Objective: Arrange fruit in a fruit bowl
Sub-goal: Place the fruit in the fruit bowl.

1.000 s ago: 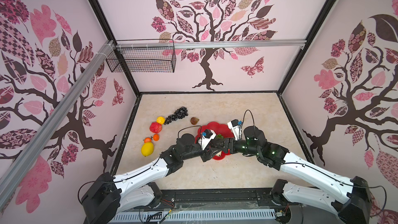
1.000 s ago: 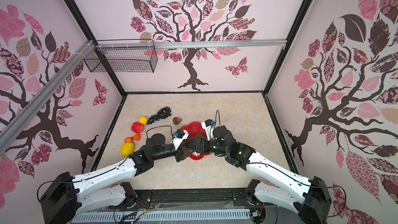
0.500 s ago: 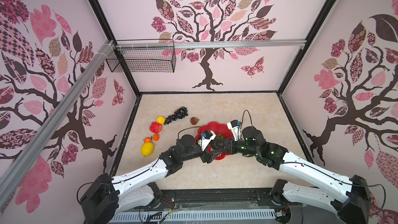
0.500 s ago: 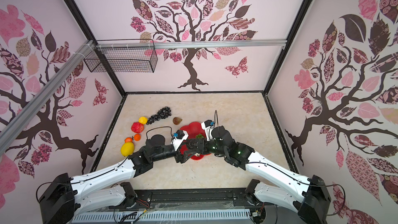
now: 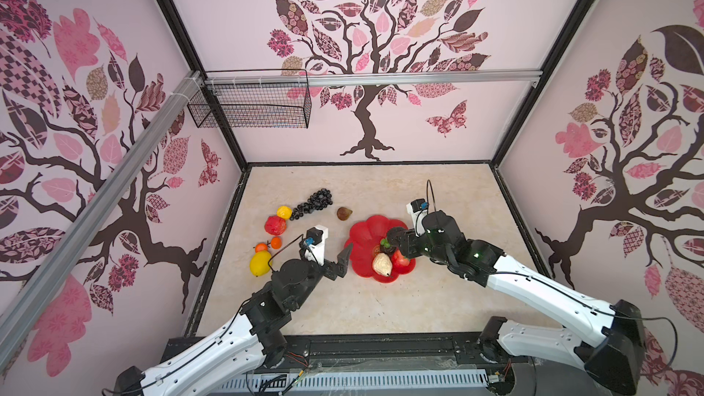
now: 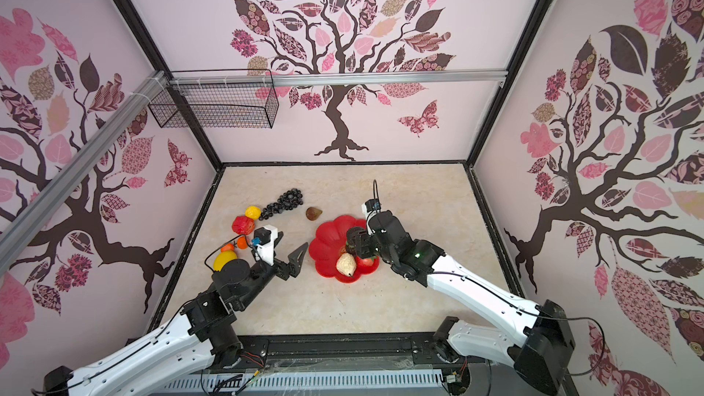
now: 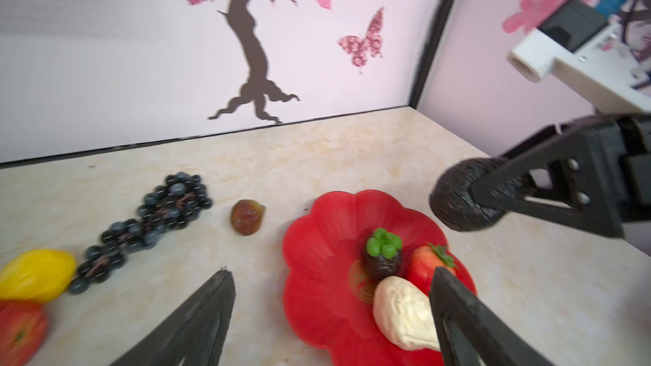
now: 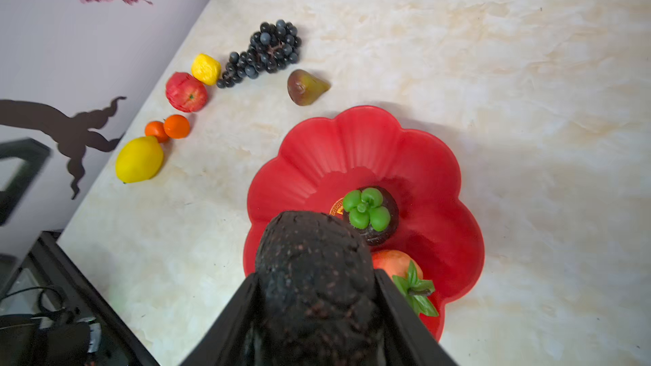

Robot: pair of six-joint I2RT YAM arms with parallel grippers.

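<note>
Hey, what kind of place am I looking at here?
Probably a robot lab test booth rather than a home: a marble-look tabletop boxed in by tree-print wall panels, two robot arms mounted at its front edge, and toy fruit in and beside a red flower-shaped dish.

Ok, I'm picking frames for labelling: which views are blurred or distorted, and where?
Left wrist view: motion-smeared, worst on the apple and lemon. Right wrist view: sharp, grapes and gripped avocado both crisp. Both top views: sharp but wide-angle, so the black frame posts splay outward.
</note>
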